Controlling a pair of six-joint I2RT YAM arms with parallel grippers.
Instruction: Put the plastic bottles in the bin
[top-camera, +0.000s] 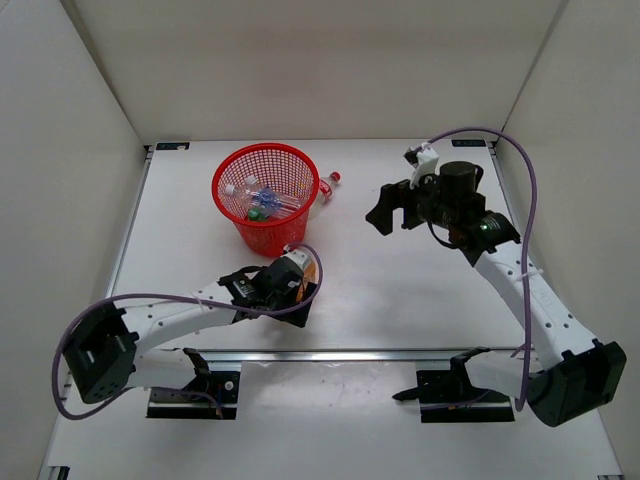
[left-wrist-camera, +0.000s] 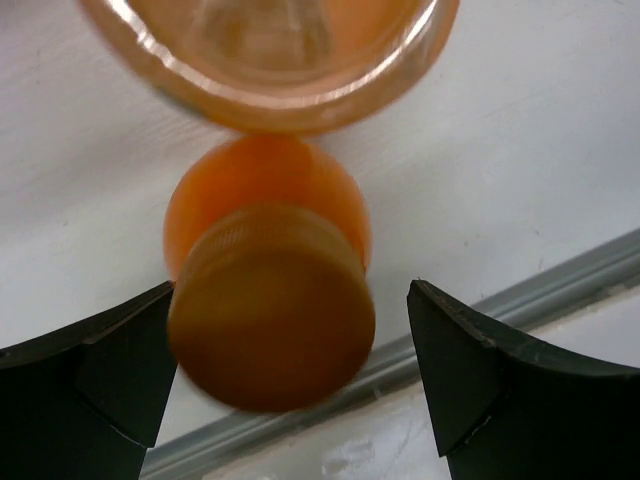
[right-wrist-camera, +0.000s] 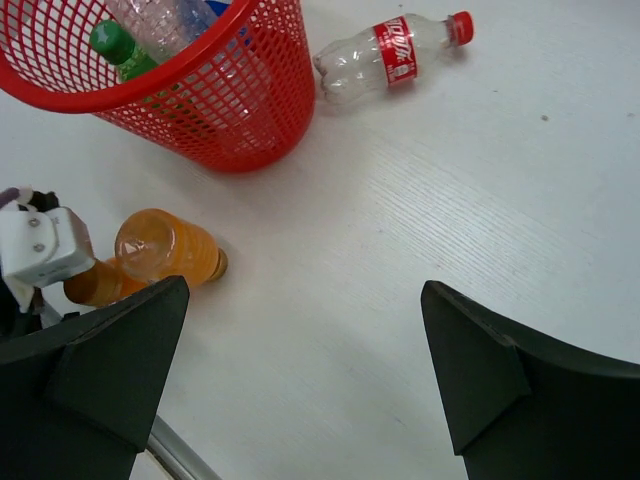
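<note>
Since the bin (top-camera: 265, 228) already holds a green bottle (right-wrist-camera: 120, 48) and some clear ones, what remains lies on the table (right-wrist-camera: 450, 200). The left gripper (left-wrist-camera: 292, 330) sits low by the bin's base, jaws spread wide on either side of the cap of the nearer orange bottle (left-wrist-camera: 265, 195), gripping nothing yet. The second orange bottle (left-wrist-camera: 270, 60) lies just beyond it. The right gripper (right-wrist-camera: 305, 295) hangs open and empty, well off to the side, probably to leave its partner room. A red-capped bottle (right-wrist-camera: 390, 55) lies on its side just beside the bin, likely the right arm's job.
</note>
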